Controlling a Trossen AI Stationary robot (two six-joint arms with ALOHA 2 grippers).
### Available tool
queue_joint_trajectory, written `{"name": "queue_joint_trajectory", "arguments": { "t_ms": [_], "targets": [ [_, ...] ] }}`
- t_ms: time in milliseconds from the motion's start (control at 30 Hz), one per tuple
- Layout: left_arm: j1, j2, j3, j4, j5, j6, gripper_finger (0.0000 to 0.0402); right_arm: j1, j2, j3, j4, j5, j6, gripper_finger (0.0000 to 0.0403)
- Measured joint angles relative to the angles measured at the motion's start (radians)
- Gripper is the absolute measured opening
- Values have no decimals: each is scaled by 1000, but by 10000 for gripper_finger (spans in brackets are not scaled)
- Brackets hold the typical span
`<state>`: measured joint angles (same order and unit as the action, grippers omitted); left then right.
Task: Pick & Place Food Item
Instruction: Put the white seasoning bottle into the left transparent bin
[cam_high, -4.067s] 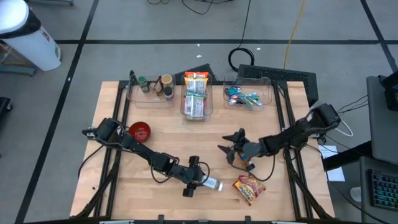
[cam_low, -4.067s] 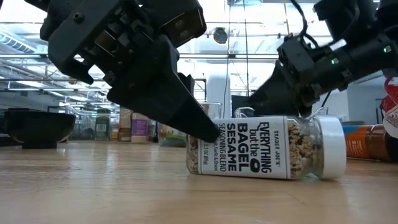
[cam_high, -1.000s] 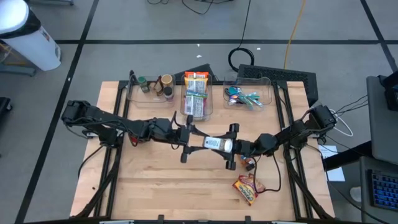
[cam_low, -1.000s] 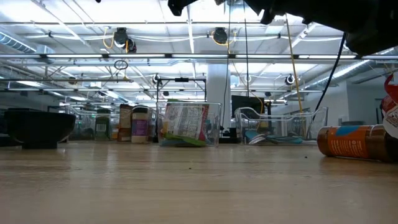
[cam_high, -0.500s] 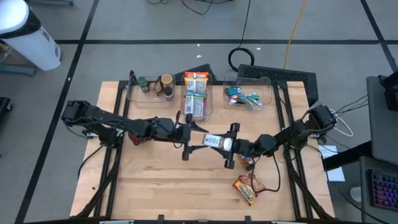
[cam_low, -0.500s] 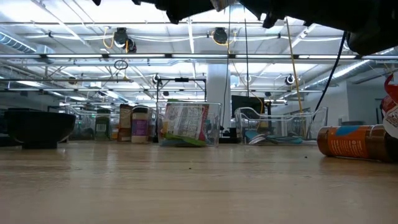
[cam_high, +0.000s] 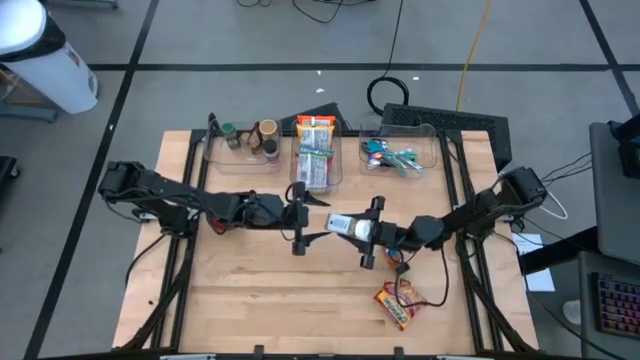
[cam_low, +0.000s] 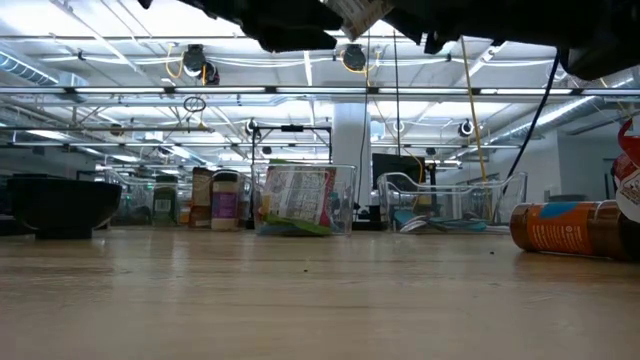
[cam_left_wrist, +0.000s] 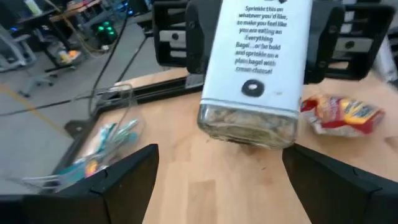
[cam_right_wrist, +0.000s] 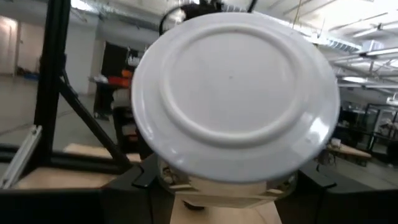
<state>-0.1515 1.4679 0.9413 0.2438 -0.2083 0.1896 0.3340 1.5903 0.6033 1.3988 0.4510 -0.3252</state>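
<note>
The right tool (cam_high: 368, 232) is clamping the jar (cam_high: 346, 226) sideways in the air over the middle of the worktop (cam_high: 250, 300), its white cap (cam_right_wrist: 235, 93) facing the right wrist camera. The left tool (cam_high: 300, 218) is hovering just beside the jar's bottom end with its fingers (cam_left_wrist: 121, 180) spread apart, not touching it. A snack bag (cam_high: 398, 303) is lying on the worktop near the front edge, and three clear bins (cam_high: 316, 158) are sitting along the back.
</note>
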Motion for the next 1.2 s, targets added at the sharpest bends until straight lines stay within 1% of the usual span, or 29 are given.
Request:
{"name": "queue_joint_trajectory", "arguments": {
  "t_ms": [67, 167, 267, 400, 467, 633, 900, 1067, 1200],
  "targets": [
    [-11, -14, 0, -12, -30, 28, 337, 0, -25, 0, -59, 9, 18, 195],
    [-25, -47, 0, -18, -32, 64, 321, 0, -52, 0, -126, 42, 41, 195],
    [-33, -75, 0, -17, -32, 67, 304, 0, -65, 1, -161, 48, 60, 195],
    [-29, -94, 1, -13, -32, 43, 282, -1, -65, 1, -169, 46, 75, 195],
    [-25, -89, 1, -46, -31, 29, 269, -1, -65, 1, -169, 45, 78, 195],
    [-10, -68, 1, -64, -29, -14, 224, -1, -65, 1, -170, 46, 82, 195],
    [-10, -68, 1, -37, -28, -7, 158, -1, -65, 1, -176, 46, 82, 195],
    [-10, -68, 1, -32, 27, -41, 136, -1, -65, 1, -177, 46, 82, 195],
    [-11, -53, 1, -24, 43, -62, 132, -1, -65, 0, -176, 45, 82, 195]
  ]
}}
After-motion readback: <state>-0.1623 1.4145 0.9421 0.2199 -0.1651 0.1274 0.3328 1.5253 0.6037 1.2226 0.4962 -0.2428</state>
